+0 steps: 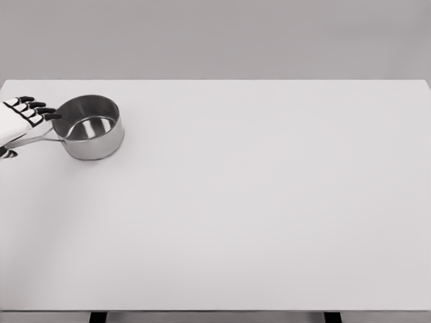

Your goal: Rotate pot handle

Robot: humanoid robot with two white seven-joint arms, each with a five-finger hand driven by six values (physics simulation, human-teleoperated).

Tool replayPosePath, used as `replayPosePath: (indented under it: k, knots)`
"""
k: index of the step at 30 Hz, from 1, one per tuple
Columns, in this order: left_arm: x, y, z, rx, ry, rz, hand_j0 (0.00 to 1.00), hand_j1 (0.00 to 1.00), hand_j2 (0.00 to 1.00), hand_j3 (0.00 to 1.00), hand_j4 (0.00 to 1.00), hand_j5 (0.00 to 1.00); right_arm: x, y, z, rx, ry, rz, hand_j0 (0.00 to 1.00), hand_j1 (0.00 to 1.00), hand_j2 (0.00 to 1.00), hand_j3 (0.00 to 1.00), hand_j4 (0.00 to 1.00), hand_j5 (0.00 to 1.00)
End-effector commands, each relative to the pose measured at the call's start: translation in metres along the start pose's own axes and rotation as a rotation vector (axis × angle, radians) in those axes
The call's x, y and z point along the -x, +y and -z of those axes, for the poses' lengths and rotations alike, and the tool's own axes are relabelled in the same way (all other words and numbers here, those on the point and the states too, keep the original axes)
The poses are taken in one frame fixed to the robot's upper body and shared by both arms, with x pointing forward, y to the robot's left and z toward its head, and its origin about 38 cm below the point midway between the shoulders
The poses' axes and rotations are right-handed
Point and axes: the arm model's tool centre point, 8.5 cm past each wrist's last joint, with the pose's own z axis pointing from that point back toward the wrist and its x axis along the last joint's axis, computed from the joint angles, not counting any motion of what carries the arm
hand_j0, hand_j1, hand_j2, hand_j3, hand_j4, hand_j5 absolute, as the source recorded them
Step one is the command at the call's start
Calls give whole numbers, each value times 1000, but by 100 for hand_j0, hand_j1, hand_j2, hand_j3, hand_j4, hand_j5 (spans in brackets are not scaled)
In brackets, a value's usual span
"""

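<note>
Head view: a steel pot (89,126) stands upright on the white tabletop (256,202), near the far left corner. Its handle (34,138) runs leftward toward the picture's edge. The left hand (23,118) enters from the left edge, above the handle; its dark-tipped fingers (42,110) are extended and apart, reaching the pot's rim. Contact with the handle cannot be determined.

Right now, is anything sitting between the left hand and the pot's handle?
Nothing visible does. The left hand is already at the handle of the pot, fingers extended toward the rim. Nothing else shows on the table.
</note>
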Motion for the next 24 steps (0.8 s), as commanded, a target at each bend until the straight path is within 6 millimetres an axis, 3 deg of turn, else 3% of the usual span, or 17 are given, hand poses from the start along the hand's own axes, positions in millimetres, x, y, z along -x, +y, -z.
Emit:
replayPosePath:
  k: [1,14,24]
  knots:
    - [4,-5,-1,6,15,-18,100,100,100,100,100,100,-1,0,0,-1,-1,0,100,100,100,100,100,100]
    - [27,-11,-3,11,80,-60,100,100,100,100,100,100,-1,0,0,-1,-1,0,100,100,100,100,100,100]
    - [32,-13,3,-5,99,-89,100,100,100,100,100,100,-1,0,0,-1,-1,0,100,100,100,100,100,100]
